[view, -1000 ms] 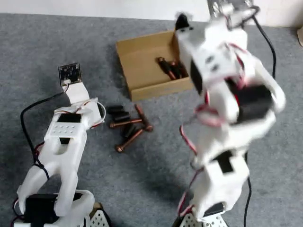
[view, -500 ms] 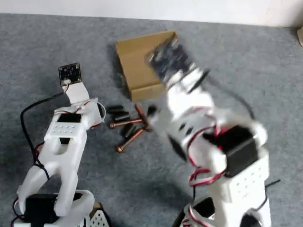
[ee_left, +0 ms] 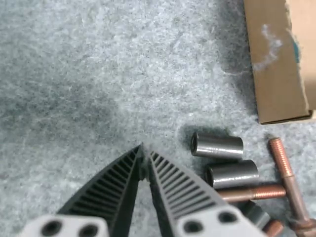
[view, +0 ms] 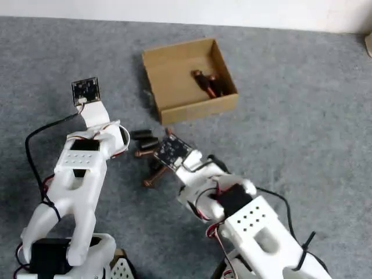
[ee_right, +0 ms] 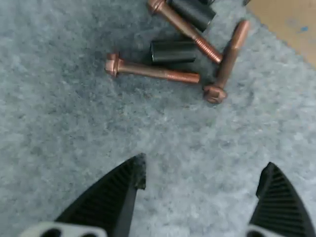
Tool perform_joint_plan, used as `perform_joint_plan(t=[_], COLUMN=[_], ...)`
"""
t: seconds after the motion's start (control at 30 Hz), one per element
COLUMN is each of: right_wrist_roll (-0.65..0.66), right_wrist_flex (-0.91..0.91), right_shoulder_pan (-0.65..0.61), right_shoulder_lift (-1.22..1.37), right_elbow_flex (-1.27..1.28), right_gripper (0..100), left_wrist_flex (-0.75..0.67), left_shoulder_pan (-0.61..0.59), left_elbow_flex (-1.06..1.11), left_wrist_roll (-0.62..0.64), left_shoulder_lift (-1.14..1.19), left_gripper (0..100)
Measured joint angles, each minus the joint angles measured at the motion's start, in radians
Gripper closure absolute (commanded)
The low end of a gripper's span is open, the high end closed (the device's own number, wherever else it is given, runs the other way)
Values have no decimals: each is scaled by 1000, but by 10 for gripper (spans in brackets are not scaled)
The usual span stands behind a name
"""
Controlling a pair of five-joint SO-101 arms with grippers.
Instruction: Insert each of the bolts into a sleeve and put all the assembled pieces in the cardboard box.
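Loose copper bolts [ee_right: 153, 71] and dark sleeves [ee_right: 174, 51] lie in a small pile on the grey carpet. In the high view the pile [view: 148, 152] sits between the two arms, just in front of the cardboard box [view: 200, 108]. Assembled pieces [view: 208, 83] lie inside the box. My right gripper [ee_right: 205, 168] is open and empty, hovering just short of the pile. Beside two sleeves [ee_left: 217, 145] my left gripper [ee_left: 144, 150] stays shut with nothing in it, low over the carpet.
The box corner [ee_left: 276, 59] stands close beyond the sleeves in the left wrist view. The right arm [view: 232, 203] stretches from the front edge toward the pile and covers part of it. The left arm [view: 81, 168] sits at the left. Open carpet lies to the right.
The right arm swung from over the box down toward the front, ending low over the pile. The left arm has kept still.
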Motion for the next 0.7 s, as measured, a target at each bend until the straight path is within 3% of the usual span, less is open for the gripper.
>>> perform_joint_plan(t=[0.2,0.27,0.43,0.7], right_wrist_roll=[-46,-48,-49,-49], right_wrist_flex=[-169,-180,-209,-275], right_shoulder_pan=[0,0,0,0], right_shoulder_lift=[-5,-11,-12,-14], right_elbow_flex=[107,141,169,206], right_gripper=[674,674,674,674], left_wrist_flex=[0,32,264,95], left_shoulder_pan=[14,57,141,84], left_elbow_flex=[0,-11,-112,-84], left_wrist_roll=[-18,-91,-342,-684], left_shoulder_lift=[0,0,0,5], left_gripper=[992,992,992,993])
